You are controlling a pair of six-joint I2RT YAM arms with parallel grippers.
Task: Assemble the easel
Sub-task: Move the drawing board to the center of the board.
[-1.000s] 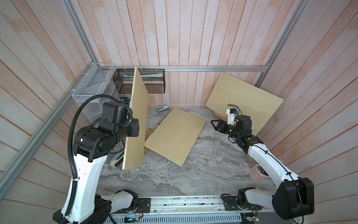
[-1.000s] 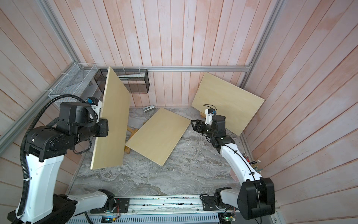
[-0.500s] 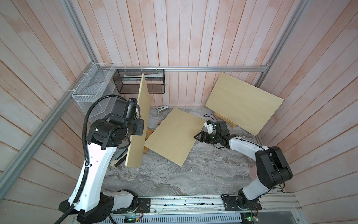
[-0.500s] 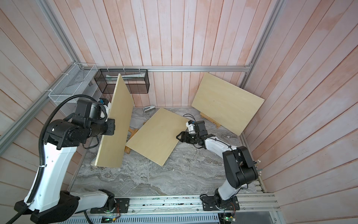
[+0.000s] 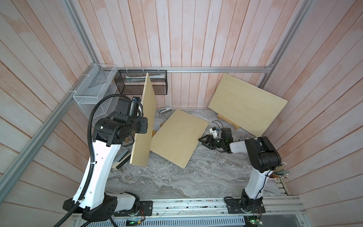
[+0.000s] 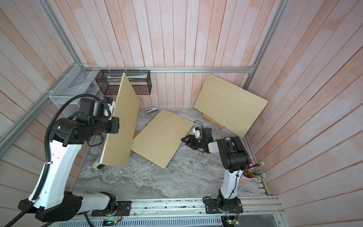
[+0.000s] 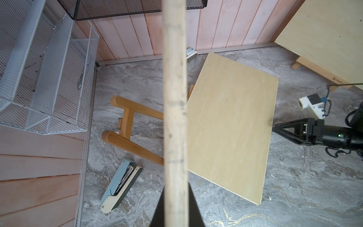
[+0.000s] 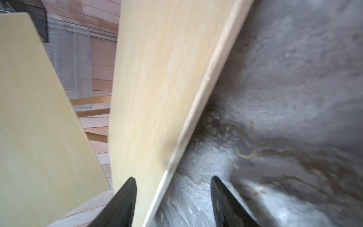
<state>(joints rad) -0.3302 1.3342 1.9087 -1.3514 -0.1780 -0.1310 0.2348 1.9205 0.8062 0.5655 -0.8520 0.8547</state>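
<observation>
Pink plank walls enclose a grey marbled desk [image 5: 196,176]. All positions below are referenced to the middle board [image 5: 178,137], which lies face-up near the centre of the desk.

**Left of the middle board.** The left tool [image 7: 175,196] is clamped on the edge of the upright board [image 5: 144,125] and holds it standing on edge. Whether that board's lower edge touches the desk cannot be told. The easel frame [image 7: 127,118] lies flat on the desk, and its legs run under the middle board's left edge. That side of the board appears to be propped on the frame. A stapler [image 7: 119,186] lies further left.

**At the middle board's right long edge.** The right tool [image 8: 172,179] sits low and points at the edge. Its jaws stand apart with the edge between them, one on the face side and one on the desk side. No contact is visible.

**Right of the middle board.** The leaning board [image 5: 247,106] rests against the wall on a second frame [image 5: 228,123].

**Governing relation.** The middle board's long axis runs across the right tool's line of approach, so the tool meets the long edge roughly square-on. The right arm is the nearer one, and the left arm is occupied. The next move is probably for the jaws to close on this edge. That calls for enough bite on the board before any lift off the frame.
</observation>
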